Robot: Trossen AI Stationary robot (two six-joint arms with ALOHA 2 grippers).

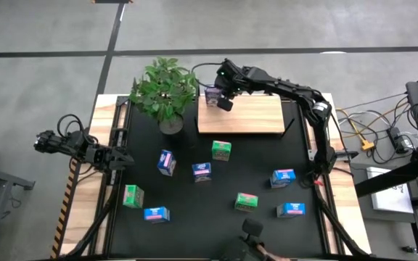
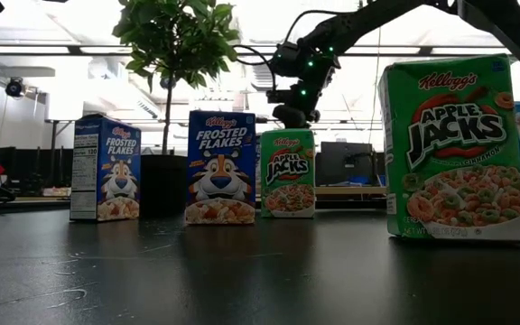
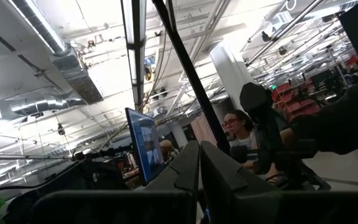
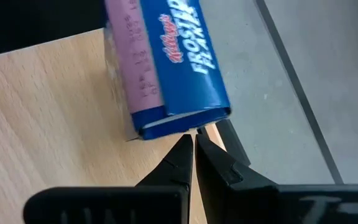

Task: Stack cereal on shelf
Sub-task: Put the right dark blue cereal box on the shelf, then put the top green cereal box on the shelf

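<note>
A dark blue cereal box (image 1: 212, 94) sits on the far left corner of the light wooden shelf (image 1: 256, 119). In the right wrist view the box (image 4: 166, 56) shows its blue face and a pink side panel. My right gripper (image 1: 223, 100) is shut, with its tips (image 4: 194, 142) right at the box's end edge. My left gripper (image 1: 120, 157) is shut and empty at the mat's left edge. The other boxes stand on the black mat: two dark blue (image 1: 167, 162) (image 1: 202, 171), three green (image 1: 221, 150) (image 1: 133, 196) (image 1: 247, 201) and three light blue (image 1: 283, 177) (image 1: 291, 209) (image 1: 156, 214). My right gripper has its shut fingertips (image 4: 185, 146) at the lower end edge (image 4: 185, 119) of the dark blue box, where the box meets the shelf's edge. I cannot tell whether they touch it. The box rests on the wooden shelf.
A leafy potted plant (image 1: 164, 90) stands just left of the shelf, close to the right arm. Most of the shelf's top is bare wood. Cables and equipment (image 1: 383, 134) lie past the table's right edge. A person sits in the room behind, seen in the left wrist view (image 3: 235, 127).
</note>
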